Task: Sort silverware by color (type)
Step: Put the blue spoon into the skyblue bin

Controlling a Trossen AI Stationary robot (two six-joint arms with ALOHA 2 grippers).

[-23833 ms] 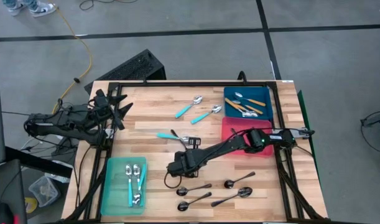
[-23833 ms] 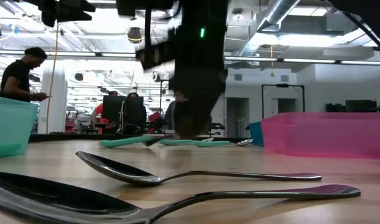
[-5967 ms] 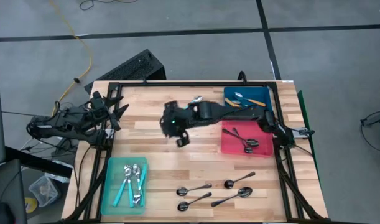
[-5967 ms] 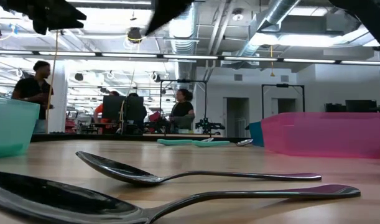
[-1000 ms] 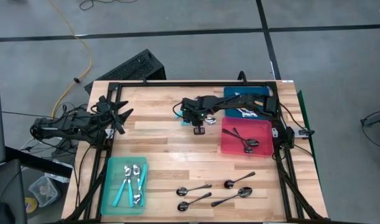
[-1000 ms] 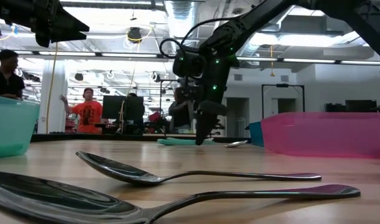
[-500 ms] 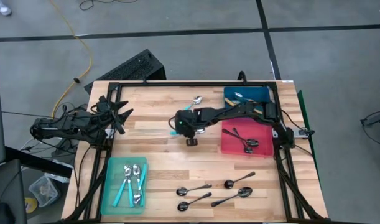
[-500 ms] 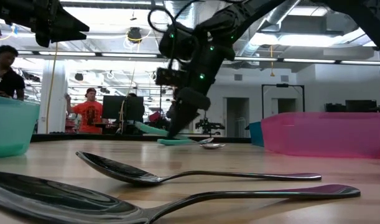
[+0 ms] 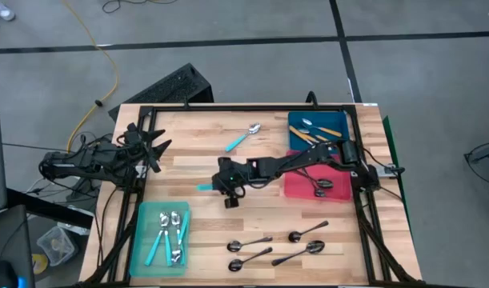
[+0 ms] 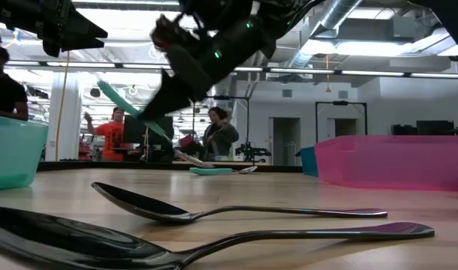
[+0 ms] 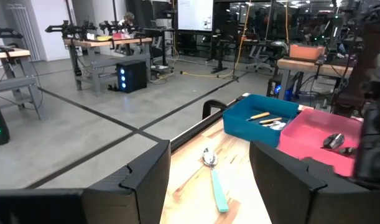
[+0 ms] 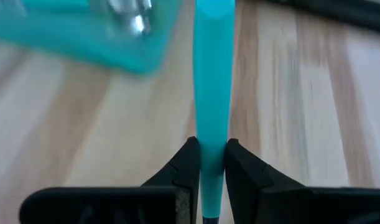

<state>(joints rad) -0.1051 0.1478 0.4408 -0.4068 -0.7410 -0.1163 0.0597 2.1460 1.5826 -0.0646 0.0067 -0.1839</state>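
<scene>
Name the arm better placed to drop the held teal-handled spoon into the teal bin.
Right. The right gripper is shut on the teal-handled spoon over mid-table, heading for the teal plastic bin. The left gripper hangs open and empty at the table's left edge.

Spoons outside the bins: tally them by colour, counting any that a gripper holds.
Loose teal spoon: 1
Held teal spoon, in the right gripper: 1
Loose dark metal spoons: 4
Total: 6
</scene>
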